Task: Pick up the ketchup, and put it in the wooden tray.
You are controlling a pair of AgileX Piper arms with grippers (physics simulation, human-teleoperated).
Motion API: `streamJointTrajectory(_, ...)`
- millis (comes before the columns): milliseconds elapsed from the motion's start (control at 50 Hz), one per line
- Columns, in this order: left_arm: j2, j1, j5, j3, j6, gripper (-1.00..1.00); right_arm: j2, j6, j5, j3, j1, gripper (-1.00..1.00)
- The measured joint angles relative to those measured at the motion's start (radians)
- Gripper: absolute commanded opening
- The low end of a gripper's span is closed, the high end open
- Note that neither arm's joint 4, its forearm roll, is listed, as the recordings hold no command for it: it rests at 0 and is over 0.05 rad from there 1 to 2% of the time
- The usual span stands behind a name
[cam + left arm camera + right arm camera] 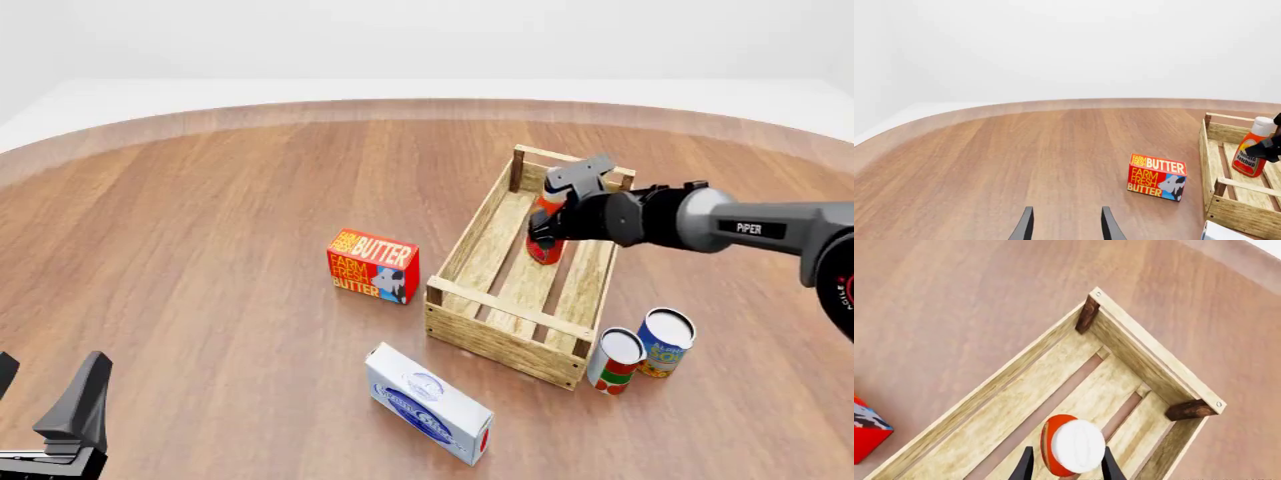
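Right gripper (550, 222) is open around the ketchup bottle (545, 232), which is upright inside the wooden tray (514, 336), at its far end near the far corner posts. In the right wrist view the fingers (1025, 466) sit either side of the white cap (1078, 445), open around the ketchup bottle; the gripper hides the gap in the front view. Can't tell whether the base is touching the slats or just above them.

Step in hand, as I read it: withdraw the open gripper from the bottle. To do it well:
- Confirm the base is on the slats before pulling away; the bottle is already inside the tray.
- Keep it upright; it's tall and slim and will tip easily.
- Keep the fingers open and retract vertically so the cap isn't dragged.
- Stay clear of the tray's far wall.

Left gripper (1066, 224) is parked low over the worktop (200, 220), fingers released, holding nothing. The butter box (374, 265) sits left of the tray, apart from it.
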Motion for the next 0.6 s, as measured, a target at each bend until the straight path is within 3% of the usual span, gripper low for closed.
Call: streamJointTrajectory(600, 0.000, 0.000, 0.000, 0.000, 0.000, 1.00, -0.228, 0.051, -0.003, 0.178, 0.030, 1.00)
